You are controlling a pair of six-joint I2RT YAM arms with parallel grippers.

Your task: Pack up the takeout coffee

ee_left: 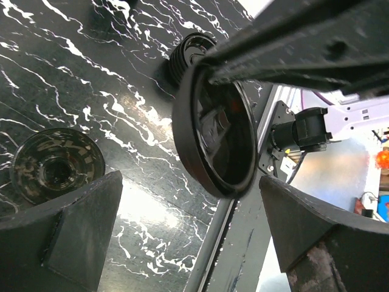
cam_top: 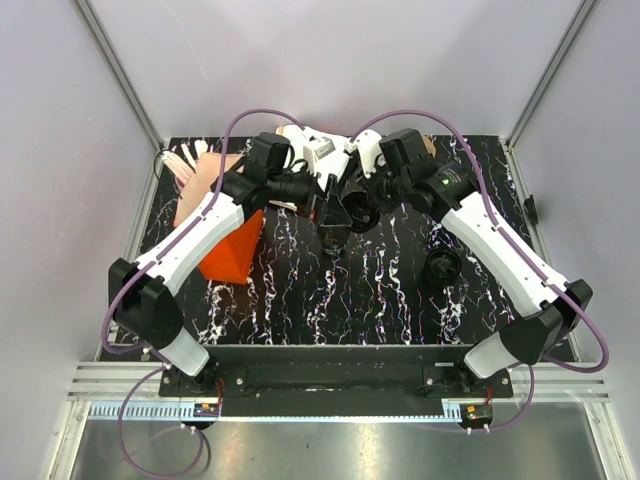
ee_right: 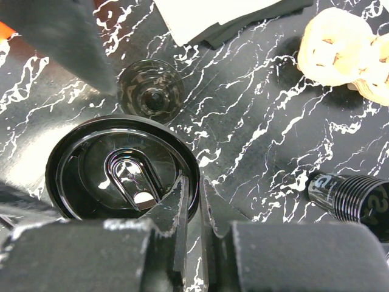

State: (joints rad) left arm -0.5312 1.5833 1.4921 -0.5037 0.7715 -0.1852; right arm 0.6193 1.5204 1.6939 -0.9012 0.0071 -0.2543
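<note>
The right gripper (ee_right: 193, 188) is clenching the black lid's (ee_right: 121, 164) rim near the table's middle, the takeout coffee cup (ee_right: 151, 91) standing upright just beyond its fingertips, while the left gripper (ee_left: 188, 204) is gaping, empty.

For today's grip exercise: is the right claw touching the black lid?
Touching. The right wrist view shows the right claw pinching the rim of the black lid, one finger inside the rim and one outside.

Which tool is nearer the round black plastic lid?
Right. The right tool is shut on the lid at its rim; the left tool hangs open just short of it.
</note>
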